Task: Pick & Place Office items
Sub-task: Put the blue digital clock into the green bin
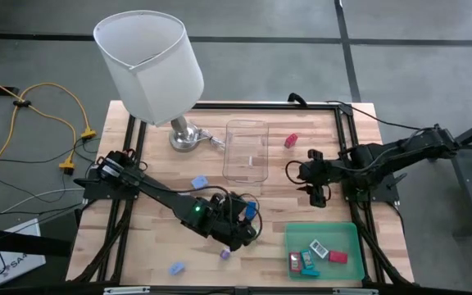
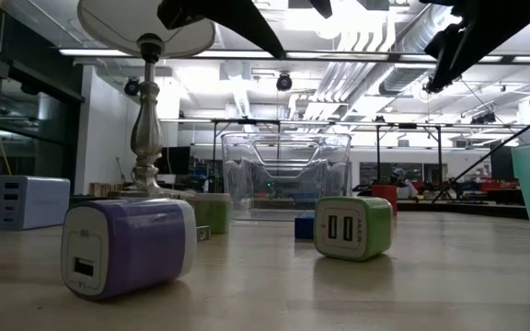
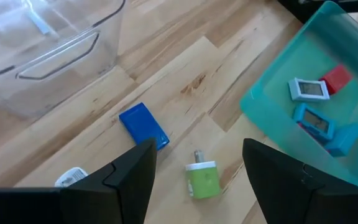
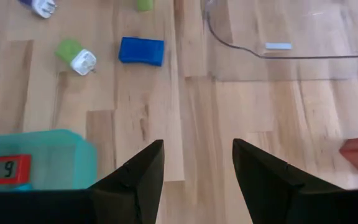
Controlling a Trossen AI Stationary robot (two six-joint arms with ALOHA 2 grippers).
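Observation:
The office items are small blocky pieces scattered on the wooden table. A green charger [image 3: 202, 180] and a dark blue piece [image 3: 143, 126] lie below my left gripper [image 3: 199, 147], which hangs open above them at mid-table [image 1: 242, 223], touching nothing. A purple charger [image 2: 127, 248] lies near the front edge, with two light blue pieces [image 1: 199, 181] [image 1: 176, 267] to the left. A red piece [image 1: 291, 140] lies right of the clear box. My right gripper [image 4: 197, 146] is open over bare wood [image 1: 316, 190], right of the box.
A clear plastic box [image 1: 246, 150] stands at mid-table. The green tray [image 1: 352, 256] at the front right holds several pieces, among them a red clock [image 4: 8, 169]. A lamp with a white shade [image 1: 150, 61] stands at the back left.

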